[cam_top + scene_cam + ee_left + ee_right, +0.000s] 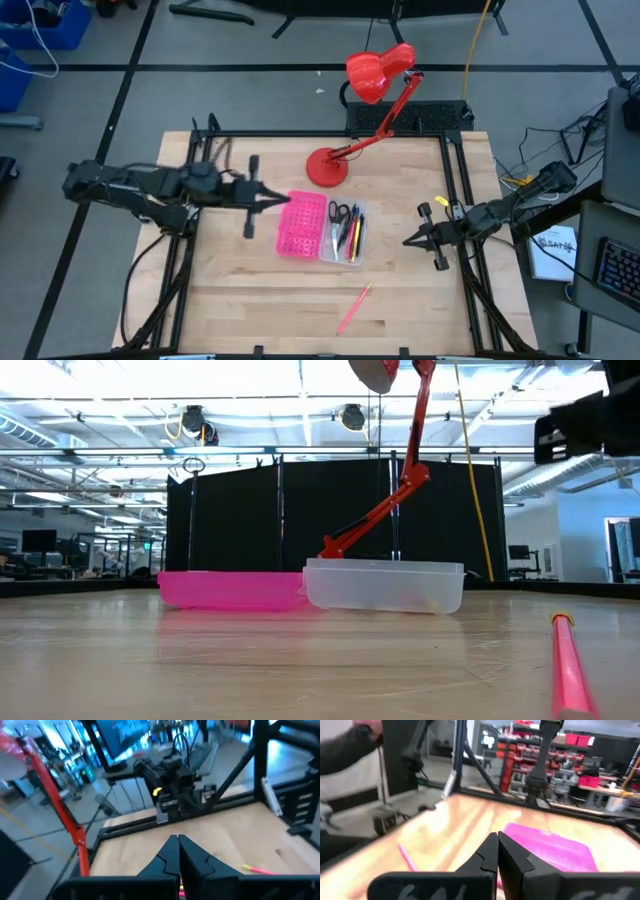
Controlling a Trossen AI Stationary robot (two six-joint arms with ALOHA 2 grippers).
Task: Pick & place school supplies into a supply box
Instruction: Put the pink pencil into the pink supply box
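Observation:
The supply box lies open mid-table: its pink perforated half (302,224) on the left, its clear half (346,232) on the right. Black-handled scissors (338,212) and several pens (352,238) lie in the clear half. One pink pen (354,307) lies alone on the table toward the near edge; it also shows in the low view (570,665). My left gripper (286,200) is shut at the pink half's left edge and points right. My right gripper (406,241) is shut to the right of the box, points left, and holds nothing.
A red desk lamp stands with its base (326,166) just beyond the box, and its arm (385,118) slants up toward the far edge. Black frame rails (462,190) run along the table's sides. A person's sleeve (345,750) shows beyond the table in the right wrist view.

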